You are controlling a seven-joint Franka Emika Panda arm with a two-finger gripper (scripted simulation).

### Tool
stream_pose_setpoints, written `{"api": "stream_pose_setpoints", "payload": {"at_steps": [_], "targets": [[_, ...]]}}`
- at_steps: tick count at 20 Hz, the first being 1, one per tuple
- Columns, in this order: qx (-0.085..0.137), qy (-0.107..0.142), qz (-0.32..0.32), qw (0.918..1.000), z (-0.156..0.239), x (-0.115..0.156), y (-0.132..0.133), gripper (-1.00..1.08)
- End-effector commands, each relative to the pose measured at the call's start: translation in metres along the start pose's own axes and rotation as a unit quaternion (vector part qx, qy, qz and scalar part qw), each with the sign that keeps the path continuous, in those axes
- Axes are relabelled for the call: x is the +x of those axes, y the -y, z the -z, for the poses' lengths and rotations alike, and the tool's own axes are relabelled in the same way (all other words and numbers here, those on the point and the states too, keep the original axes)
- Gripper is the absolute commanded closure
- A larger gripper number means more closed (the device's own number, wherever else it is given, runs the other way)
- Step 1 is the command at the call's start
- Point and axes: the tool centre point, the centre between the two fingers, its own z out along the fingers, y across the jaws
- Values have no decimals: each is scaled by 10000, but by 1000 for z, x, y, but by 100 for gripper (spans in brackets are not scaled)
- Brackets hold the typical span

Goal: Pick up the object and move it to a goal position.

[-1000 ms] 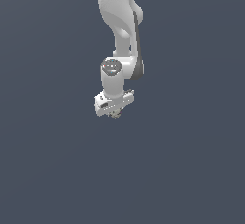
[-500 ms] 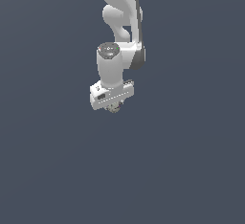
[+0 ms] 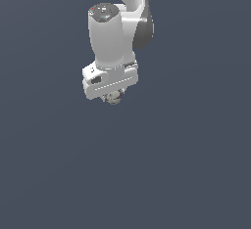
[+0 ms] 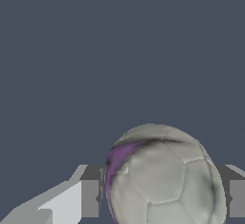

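Observation:
The object is a small roundish grey-beige lump that peeks out under the white hand in the exterior view. In the wrist view the object fills the space between the two grey fingers and shows a purple patch on one side. My gripper is shut on the object and holds it up in the air, well above the dark ground. The fingers themselves are hidden by the hand in the exterior view.
The white arm reaches down from the top of the exterior view. Only the flat dark grey-blue ground shows around it.
The arm has risen and swung toward the exterior view's left with the object in the gripper. The hand has come closer to the camera.

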Motion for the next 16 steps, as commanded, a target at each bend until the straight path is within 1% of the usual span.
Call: {"api": "stream_pose_setpoints", "payload": {"at_steps": [1,11,16], "targets": [[1,-2,2,10000,27,3,-3,108],[1,-2,2,10000,127,15,-17,108],[-1,0,0,10000,171,21,-24,108]]}}
